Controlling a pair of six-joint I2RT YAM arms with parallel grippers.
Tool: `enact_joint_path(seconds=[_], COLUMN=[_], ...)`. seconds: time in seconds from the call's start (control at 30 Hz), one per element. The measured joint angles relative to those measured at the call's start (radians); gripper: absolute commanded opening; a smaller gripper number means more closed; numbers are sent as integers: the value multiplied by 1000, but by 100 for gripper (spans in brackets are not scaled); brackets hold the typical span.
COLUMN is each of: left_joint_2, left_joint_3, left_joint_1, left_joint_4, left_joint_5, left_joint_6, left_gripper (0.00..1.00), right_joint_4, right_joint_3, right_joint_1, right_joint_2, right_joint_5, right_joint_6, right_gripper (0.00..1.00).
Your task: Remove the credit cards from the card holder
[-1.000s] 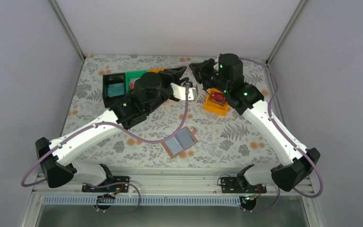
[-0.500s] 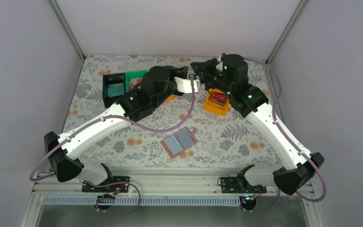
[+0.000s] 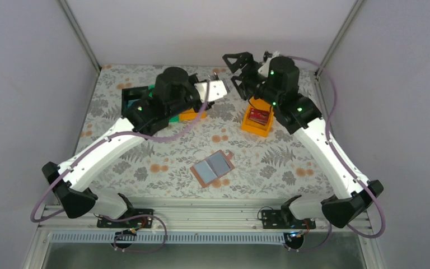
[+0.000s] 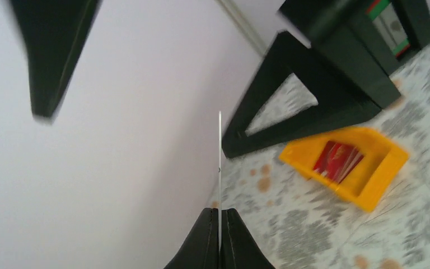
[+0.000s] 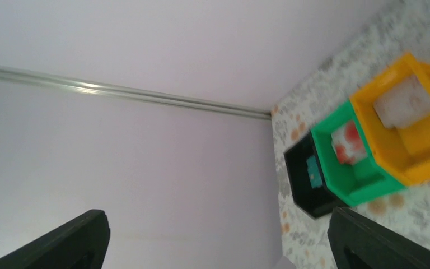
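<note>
Whitish-pink card (image 3: 218,89) is clamped in my left gripper (image 3: 205,92) over the far side of the table (image 3: 291,162), top view. My right gripper (image 3: 238,63) is just beside it, spread wide and holding nothing. Card holder (image 3: 213,168) lies open flat near the front, well apart from both. Dark red card (image 3: 259,116) sits in an orange bin (image 3: 256,129).

Left wrist: card edge-on, pinched between my fingers (image 4: 204,246).

Right wrist: fingers (image 5: 73,241) far apart. Second orange bin (image 5: 420,151), green bin (image 5: 364,179) and black bin (image 5: 308,196) stand in a row.
</note>
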Motion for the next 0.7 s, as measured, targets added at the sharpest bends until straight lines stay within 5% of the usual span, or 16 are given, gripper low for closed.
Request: enact_joint_path(seconds=[0.17,0.4,0.53,0.7], left_joint_2=[-1,-27,-27,-30], left_joint_3=[108,171,194,220], left_joint_1=[105,244,244,244], left_joint_4=[-74,-14,51,74], left_joint_5=[233,754,976,1096], left_joint_6=[-290,-703,-825,-874], left_gripper=[2,2,2,2], right_joint_4=[30,92,122,126], right_joint_3=[105,126,125,137], right_joint_1=[-51,-111,-111,-111], right_joint_2=[-6,-66,-71,-69], right_joint_5=[-74,-506,-692,-824], right_joint_6=[-278,-777,-908,-995], right_gripper=[99,92,69,21])
